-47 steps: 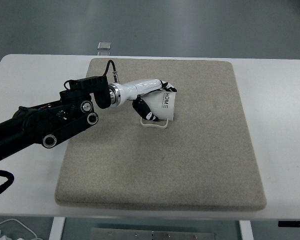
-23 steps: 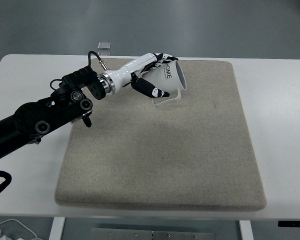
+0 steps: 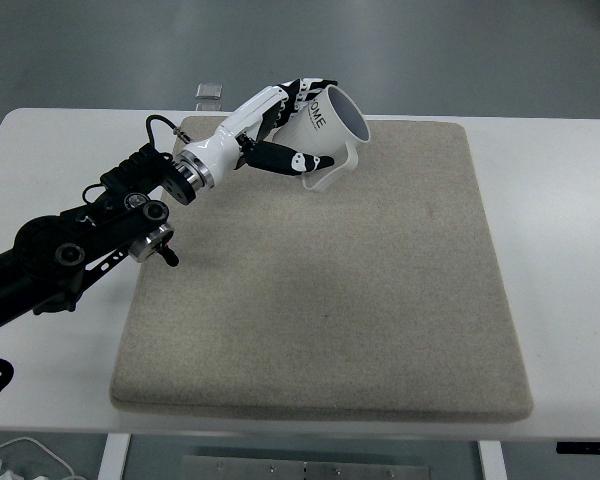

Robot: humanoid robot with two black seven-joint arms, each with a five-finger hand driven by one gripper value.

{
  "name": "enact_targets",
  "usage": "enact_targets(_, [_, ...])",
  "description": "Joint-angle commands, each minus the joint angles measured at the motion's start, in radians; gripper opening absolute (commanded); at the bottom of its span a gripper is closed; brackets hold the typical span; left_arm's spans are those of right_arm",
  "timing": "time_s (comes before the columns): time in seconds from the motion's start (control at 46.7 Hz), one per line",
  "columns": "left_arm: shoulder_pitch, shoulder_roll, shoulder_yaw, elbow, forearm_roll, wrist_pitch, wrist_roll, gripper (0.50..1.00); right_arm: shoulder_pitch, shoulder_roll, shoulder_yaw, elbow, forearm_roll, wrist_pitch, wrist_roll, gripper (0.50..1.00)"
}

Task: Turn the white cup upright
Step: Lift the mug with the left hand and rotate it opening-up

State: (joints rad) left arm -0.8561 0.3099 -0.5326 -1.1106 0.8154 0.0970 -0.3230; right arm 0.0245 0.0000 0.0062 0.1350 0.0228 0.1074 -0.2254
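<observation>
My left hand (image 3: 298,125) comes in from the left edge and is shut on the white cup (image 3: 325,135). The cup is lifted above the far part of the beige mat (image 3: 320,300). It is tilted, its dark open mouth facing up and to the right. Black print shows on its side, and its handle sticks out at the lower right. My fingers wrap over the cup's top, with the thumb across its near side. The right arm does not show.
The mat lies on a white table (image 3: 560,200). A small silver object (image 3: 209,92) lies at the table's far edge, just behind the hand. The left arm's black links (image 3: 90,235) stretch over the table's left part.
The left hand has raised the cup off the mat and carried it toward the far edge. The cup has turned from lying on its side to tilted with its mouth up and to the right.
</observation>
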Motion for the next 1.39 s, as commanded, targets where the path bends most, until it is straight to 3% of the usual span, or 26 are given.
enact_targets(0.0, [0.014,0.020,-0.003,0.000,-0.099,-0.058,-0.080,0.500,0.000,0.000,0.000,0.000,0.000,0.000,0.000,0.930])
enact_targets(0.193, [0.020,0.057,-0.009,0.025,-0.154,-0.180,-0.168,0.500,0.000,0.000,0.000,0.000,-0.001,0.000,0.000,0.930])
enact_targets(0.364, [0.043,0.067,-0.032,0.100,-0.179,-0.348,-0.252,0.500,0.000,0.000,0.000,0.000,0.000,0.000,0.000,0.930])
enact_targets(0.578, [0.084,0.071,-0.093,0.140,-0.206,-0.444,-0.288,0.500,0.000,0.000,0.000,0.000,0.000,0.000,0.000,0.930])
enact_targets(0.9, [0.108,0.089,-0.093,0.213,-0.197,-0.640,-0.288,0.500,0.000,0.000,0.000,0.000,0.000,0.000,0.000,0.930])
enact_targets(1.049, [0.112,0.081,-0.084,0.268,-0.191,-0.658,-0.288,0.500,0.000,0.000,0.000,0.000,0.000,0.000,0.000,0.930])
enact_targets(1.371, [0.117,0.080,-0.078,0.272,-0.176,-0.662,-0.288,0.500,0.000,0.000,0.000,0.000,0.000,0.000,0.000,0.930])
